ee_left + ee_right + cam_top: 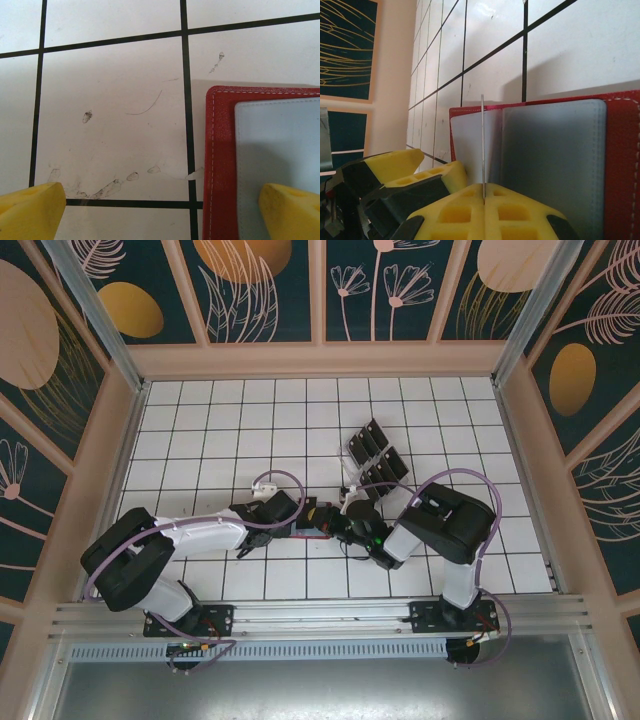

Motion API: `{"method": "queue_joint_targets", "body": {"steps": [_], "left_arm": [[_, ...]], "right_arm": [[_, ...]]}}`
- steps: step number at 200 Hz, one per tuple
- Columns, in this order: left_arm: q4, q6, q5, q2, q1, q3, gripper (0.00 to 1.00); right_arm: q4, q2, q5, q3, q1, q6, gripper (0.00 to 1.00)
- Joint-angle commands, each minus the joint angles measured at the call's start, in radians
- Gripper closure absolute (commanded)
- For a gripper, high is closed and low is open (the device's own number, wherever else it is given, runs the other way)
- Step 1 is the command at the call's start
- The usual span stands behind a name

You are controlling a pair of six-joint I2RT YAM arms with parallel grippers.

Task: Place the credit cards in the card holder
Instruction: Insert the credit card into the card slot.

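Credit card [483, 145], thin and seen edge-on, stood upright, pinched in the closed right gripper [484, 196]. Just beyond lay the card holder [550, 160], red, open, grey lining up, on the tiled table [220, 420]. The left gripper [161, 210] straddled its edge, jaws wide. Farther off lay black credit cards [372, 452].

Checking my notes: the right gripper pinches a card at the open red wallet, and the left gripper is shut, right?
Not quite: the left gripper is open, its fingers wide apart in the left wrist view. The rest holds.
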Motion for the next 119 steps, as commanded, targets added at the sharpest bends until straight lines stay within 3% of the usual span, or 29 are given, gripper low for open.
{"method": "queue_joint_targets", "body": {"steps": [1,119], "left_arm": [[-0.048,0.001,0.008,0.021,0.001,-0.022,0.01],[-0.042,0.001,0.009,0.019,0.000,-0.027,0.01]], "right_arm": [[0.037,0.021,-0.013,0.010,0.005,0.009,1.00],[0.020,0.019,-0.031,0.002,0.020,0.035,1.00]]}}
